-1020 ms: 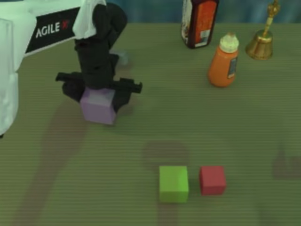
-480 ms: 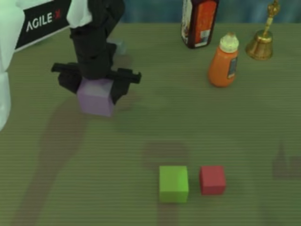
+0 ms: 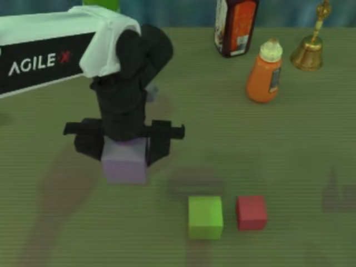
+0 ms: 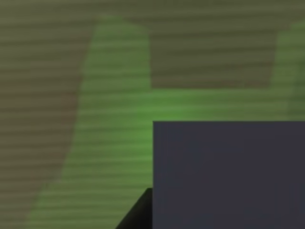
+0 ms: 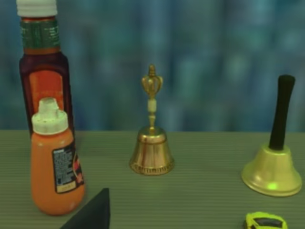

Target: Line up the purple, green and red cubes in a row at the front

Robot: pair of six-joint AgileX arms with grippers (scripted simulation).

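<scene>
One purple cube in left tool

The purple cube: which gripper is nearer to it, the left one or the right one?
Left. The left gripper is closed around the purple cube, directly above it in the top view. The right gripper does not appear in the top view, so it is farther away.

light: dim, even | shadows: soft on table | blur: mild

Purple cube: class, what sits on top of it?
The left end effector straddles the purple cube, covering its rear top; only the front part shows. Whether the cube touches the table is hidden.
</scene>
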